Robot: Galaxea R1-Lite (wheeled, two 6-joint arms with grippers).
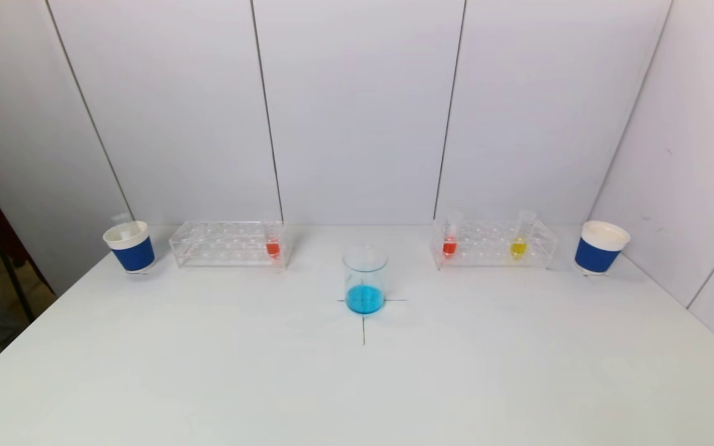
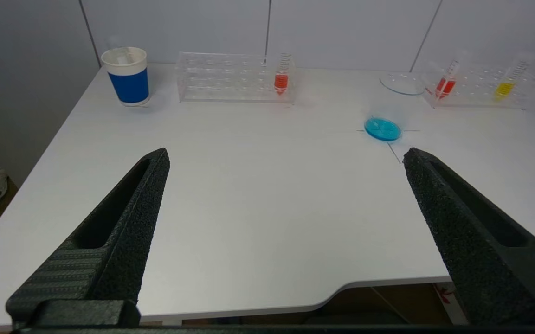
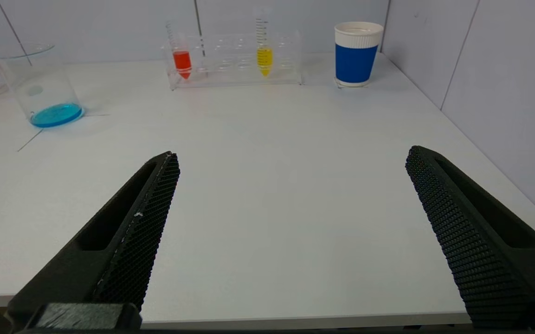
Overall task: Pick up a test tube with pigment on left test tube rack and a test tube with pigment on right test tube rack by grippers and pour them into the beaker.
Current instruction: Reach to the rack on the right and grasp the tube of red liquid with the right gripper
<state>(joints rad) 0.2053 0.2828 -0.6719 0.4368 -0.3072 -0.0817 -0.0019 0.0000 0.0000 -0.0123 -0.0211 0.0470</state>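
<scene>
A wide, smooth white desk [image 1: 208, 371] fills the scene, closed in at the back and right by plain pale wall panels [image 1: 357, 111] with thin dark seams. Two clear plastic racks stand near the back edge: the left test tube rack [image 1: 220, 243] holds one tube of orange-red pigment [image 1: 273, 247] at its inner end, and the right test tube rack [image 1: 487, 243] holds a red tube [image 1: 449, 245] at its inner end and a yellow tube [image 1: 519, 246] farther out. Between the racks and a little nearer the robot, the clear glass beaker [image 1: 365, 280] sits on a thin black cross mark, with shallow blue liquid in its bottom. A blue paper cup with a white rim [image 1: 129, 246] stands outside the left rack, and a matching cup [image 1: 600, 247] outside the right one. The left tool [image 2: 286, 155] hovers over the near desk edge, its rough black fingers spread wide and holding nothing; the right tool [image 3: 293, 155] does likewise on its own side.
</scene>
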